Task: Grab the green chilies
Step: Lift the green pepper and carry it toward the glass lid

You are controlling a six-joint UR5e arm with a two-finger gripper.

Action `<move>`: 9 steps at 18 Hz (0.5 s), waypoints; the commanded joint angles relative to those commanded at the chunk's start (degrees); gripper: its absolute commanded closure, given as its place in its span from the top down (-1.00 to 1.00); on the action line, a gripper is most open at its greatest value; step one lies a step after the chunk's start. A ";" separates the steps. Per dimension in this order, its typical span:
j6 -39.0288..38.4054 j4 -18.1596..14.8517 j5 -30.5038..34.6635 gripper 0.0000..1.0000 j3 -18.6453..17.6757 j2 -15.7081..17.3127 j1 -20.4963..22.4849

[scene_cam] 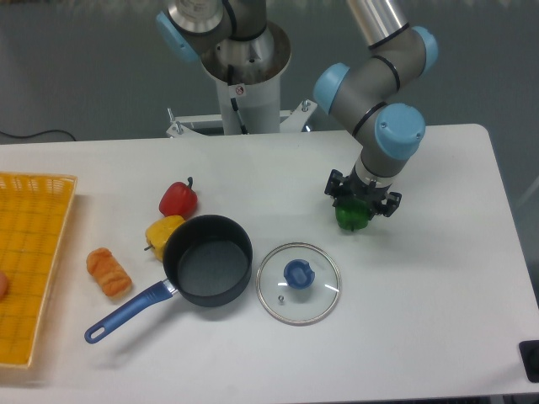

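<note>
The green chilies [352, 216] are a small glossy green pepper-shaped toy on the white table [421, 286], right of centre. My gripper [360, 202] is directly above it, pointing down, with its black fingers on either side of the toy. The fingers look closed against the toy, which seems to rest on or just above the table. The top of the toy is hidden by the gripper.
A red pepper [178, 199] and a yellow pepper [162, 231] lie left of a dark saucepan [208, 260] with a blue handle. A glass lid [298, 283] with a blue knob lies beside the pan. An orange pastry [109, 272] and a yellow basket [29, 265] are at the left.
</note>
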 joint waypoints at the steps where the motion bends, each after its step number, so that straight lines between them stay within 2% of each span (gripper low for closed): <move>1: 0.26 -0.44 0.17 0.04 0.53 0.35 -0.18; 5: 4.12 -4.30 1.32 0.05 3.86 1.93 -3.59; 7: 5.27 -6.67 3.59 0.04 6.15 2.20 -6.23; 9: 7.11 -7.56 6.84 0.05 7.73 2.29 -9.39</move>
